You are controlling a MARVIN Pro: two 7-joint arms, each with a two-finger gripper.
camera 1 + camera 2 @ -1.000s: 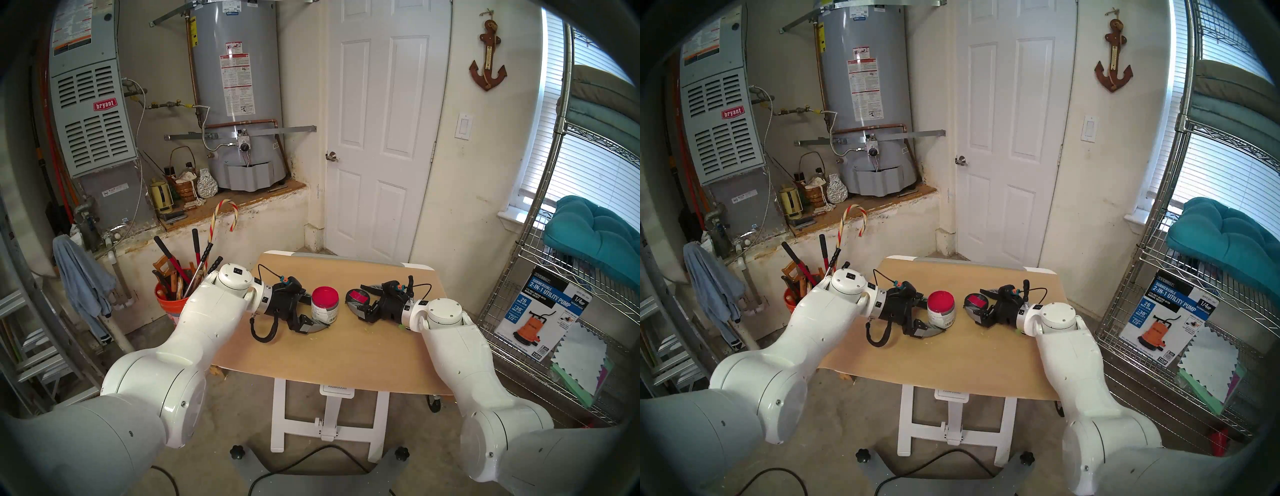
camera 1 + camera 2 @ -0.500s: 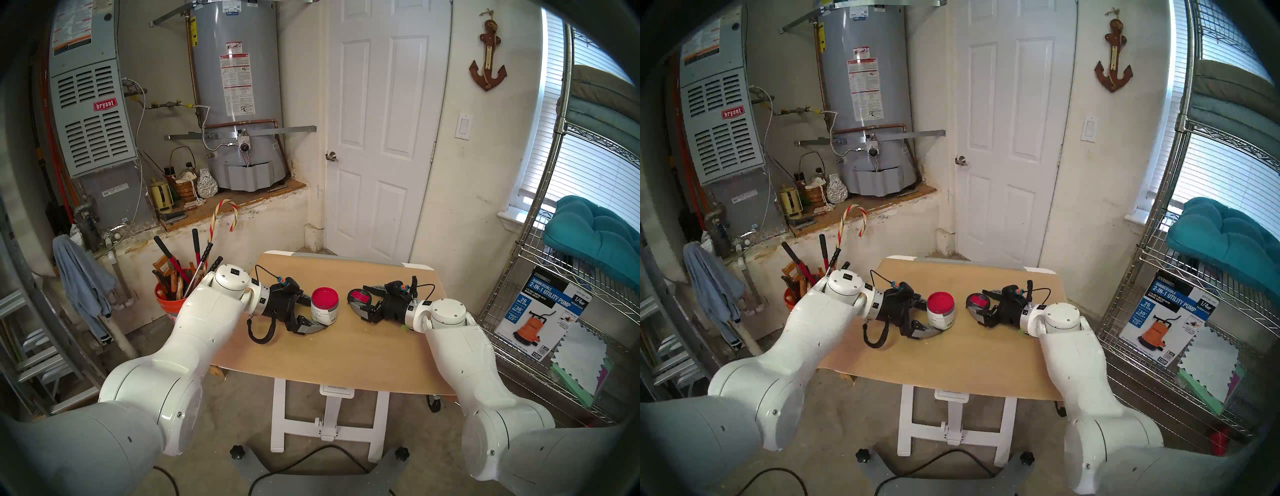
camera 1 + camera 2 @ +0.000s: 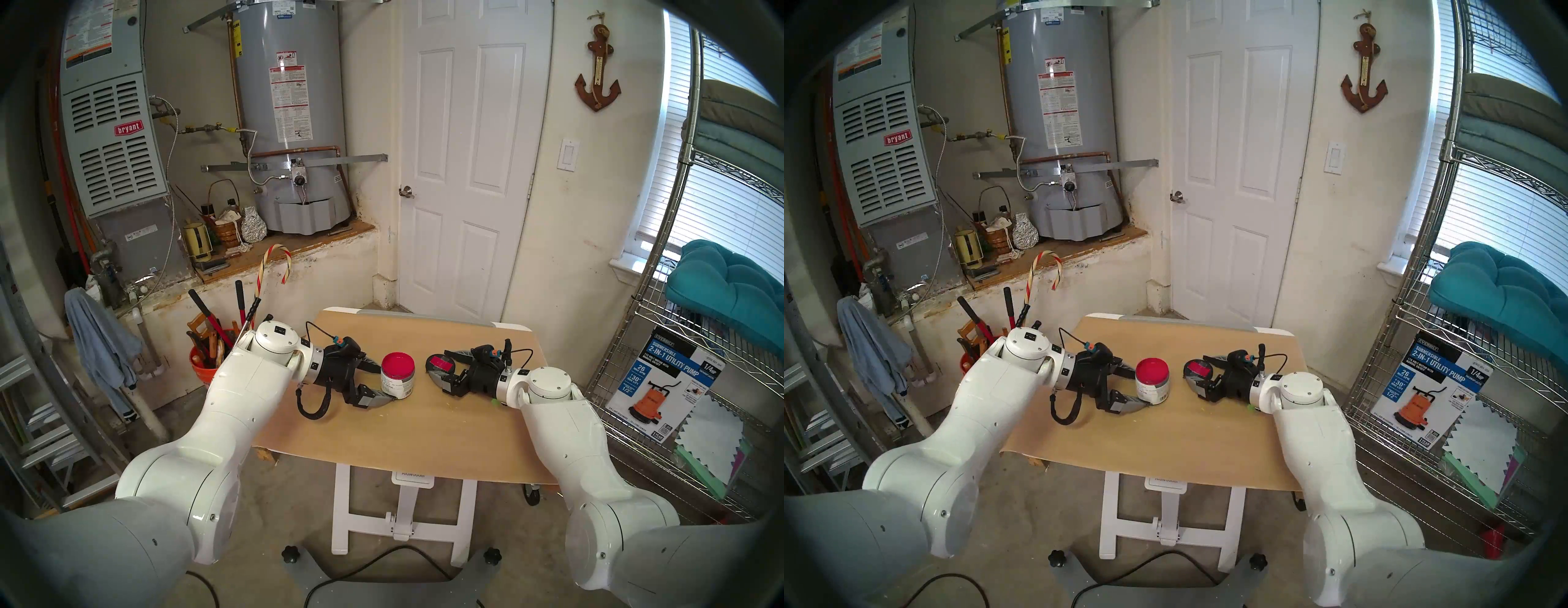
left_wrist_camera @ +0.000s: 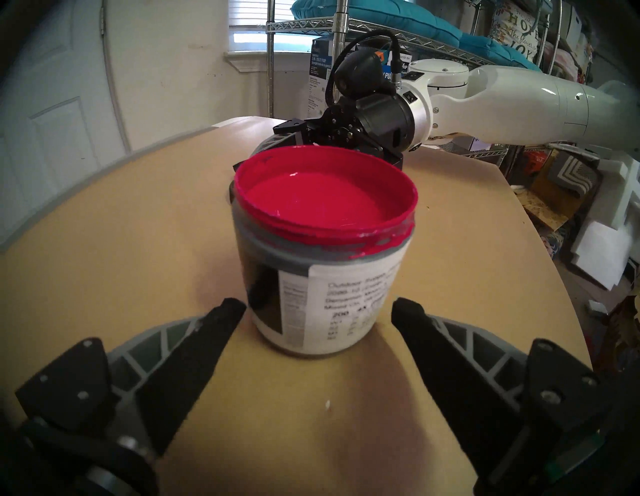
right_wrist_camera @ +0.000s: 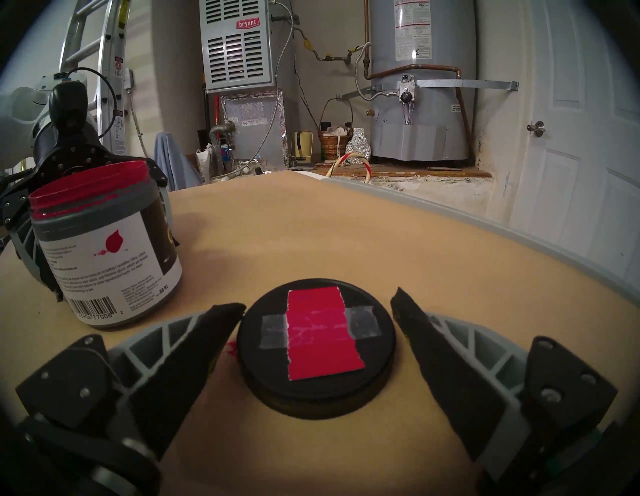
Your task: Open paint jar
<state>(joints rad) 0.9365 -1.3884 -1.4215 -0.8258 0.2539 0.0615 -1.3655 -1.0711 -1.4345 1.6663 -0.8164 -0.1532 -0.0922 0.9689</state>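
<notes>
A: Left gripper (image 3: 384,384) mid-left of the head view, jaws wide, tips either side of the jar (image 3: 397,375), not gripping. Jar's open at table (image 3: 424,446) centre, paint up near the rim.

B: Lid (image 5: 317,343) lies flat right of it, between the right gripper's (image 5: 317,313) spread tips. Risk: a finger clips the jar, tips it, paint spills.

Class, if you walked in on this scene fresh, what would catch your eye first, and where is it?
The open paint jar, brim-full of glossy red paint, stands upright on the tan table just beyond the open left gripper. To its right its black lid, with a red square taped on top, lies flat between the open right gripper's fingers.
</notes>
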